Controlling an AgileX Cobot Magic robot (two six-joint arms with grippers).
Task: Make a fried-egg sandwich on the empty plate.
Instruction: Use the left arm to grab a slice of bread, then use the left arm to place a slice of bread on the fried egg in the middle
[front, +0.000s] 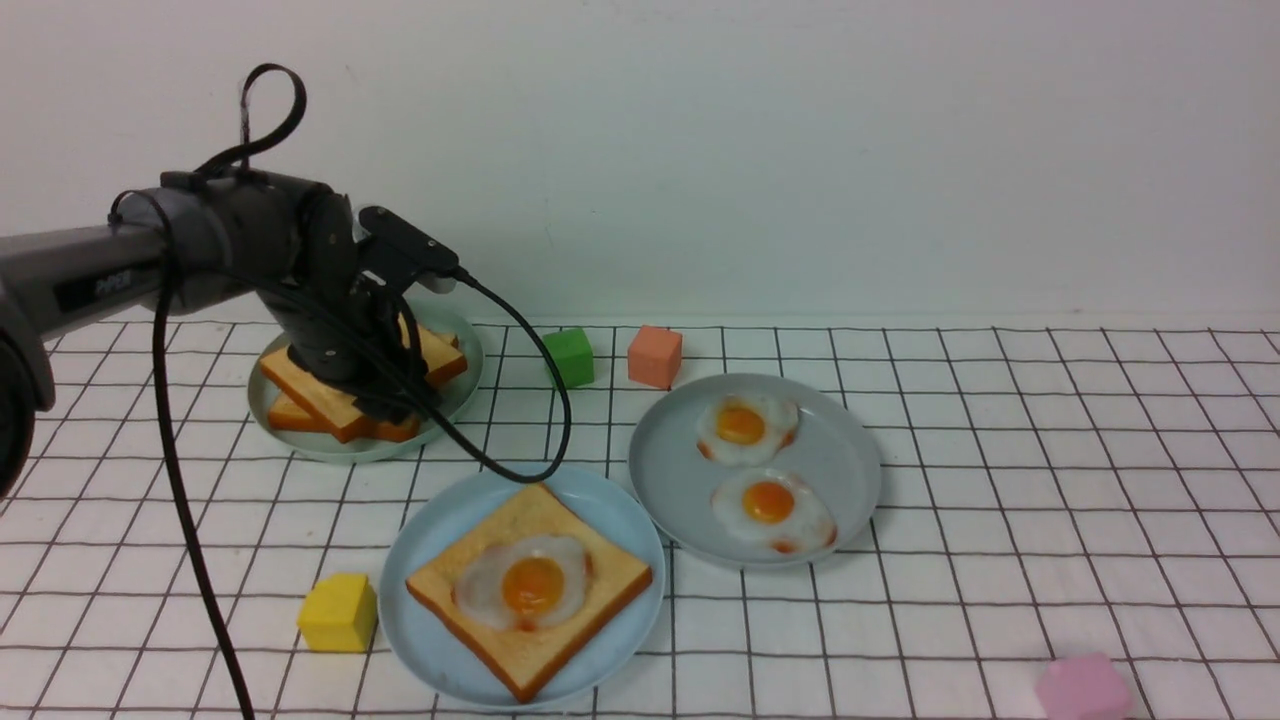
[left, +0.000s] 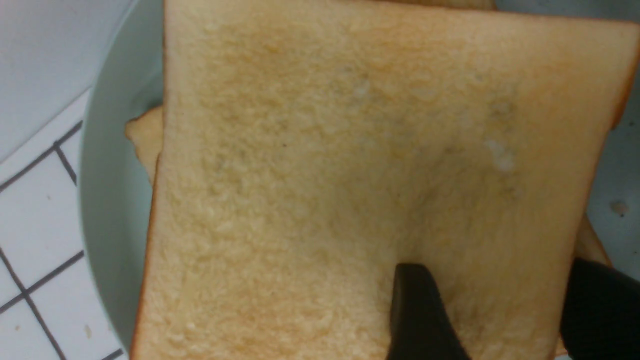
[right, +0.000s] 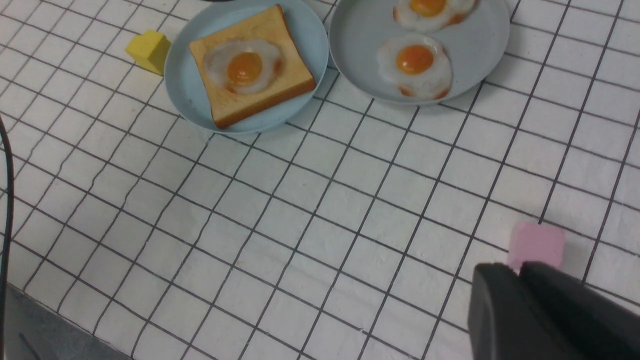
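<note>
Nearest sits the sky-blue plate (front: 440, 520), already carrying one toast slice (front: 520, 650) with a glossy fried egg (front: 525, 585) on top — only the covering slice is missing. That second slice (left: 350, 150) lies uppermost on the stack in the mint-green plate (left: 110, 210), farther back on the left. Over it hangs the left gripper (left: 500, 280), jaws spread: one finger (left: 420, 320) rests on the crumb face, the other stands just outside the crust. It looks light, spongy and rough, so a pinch across this edge strip should hold, though the slice may dent or droop. Being slick, the egg could slide — better to lay the slice flat. Well away, the right gripper (right: 520, 270) is pressed together and empty, near a pink block (right: 537, 245).
</note>
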